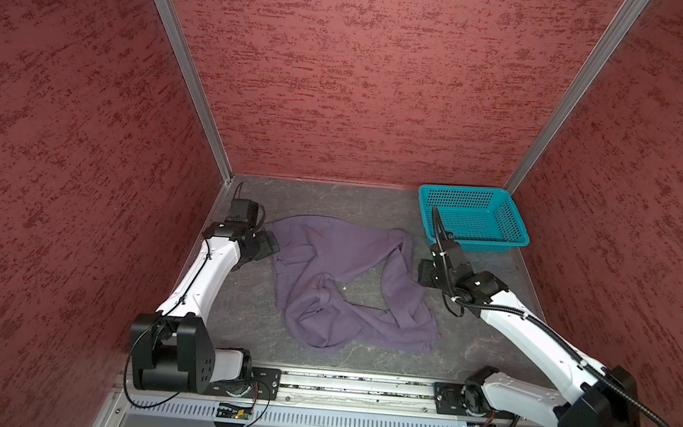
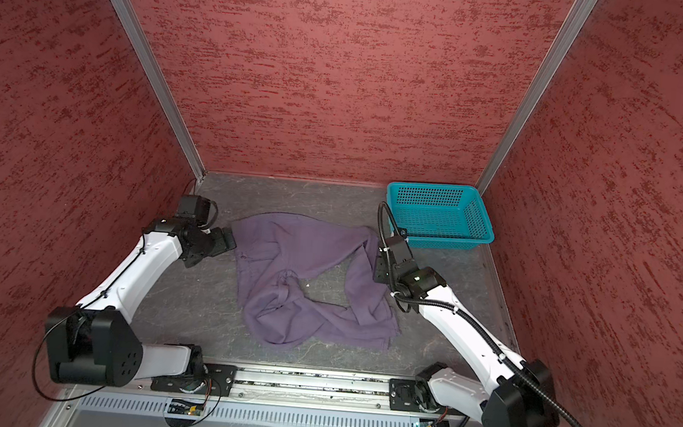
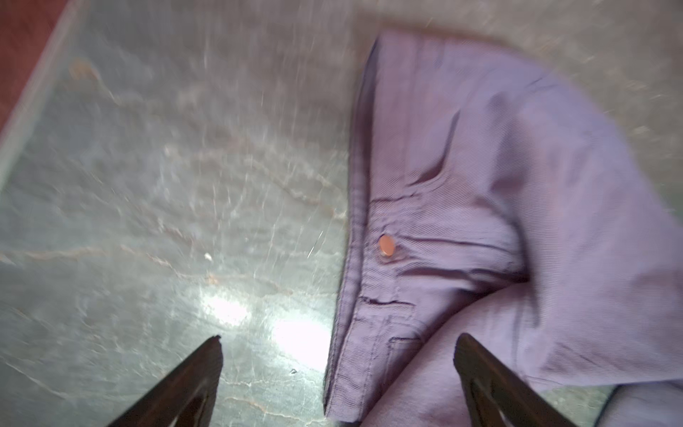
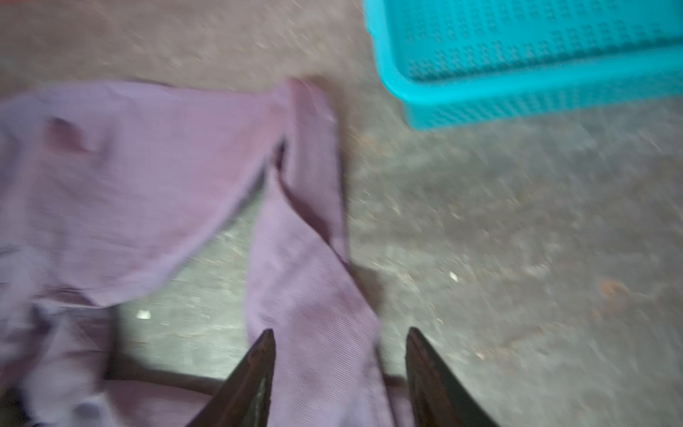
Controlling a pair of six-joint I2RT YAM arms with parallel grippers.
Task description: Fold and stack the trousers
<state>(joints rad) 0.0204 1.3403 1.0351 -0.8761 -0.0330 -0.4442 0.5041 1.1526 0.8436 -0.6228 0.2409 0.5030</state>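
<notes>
Lying rumpled mid-frame on the grey desk (image 1: 241, 298) in both top views, the trousers (image 1: 326, 280) sprawl between the arms. The left tool (image 3: 338, 338) gapes wide at the waistband (image 3: 354, 222), released. The right tool (image 4: 340, 331) stands parted over a trouser leg (image 4: 314, 288), gripping nothing. A teal basket (image 1: 462, 189) sits to the upper right.

arms (image 1: 210, 271): white shells | joints (image 1: 191, 357): black | cables (image 1: 437, 224): black (right one corrugated)

L gripper (image 3: 338, 338) spread wide; R gripper (image 4: 340, 330) spread abt half.
</notes>
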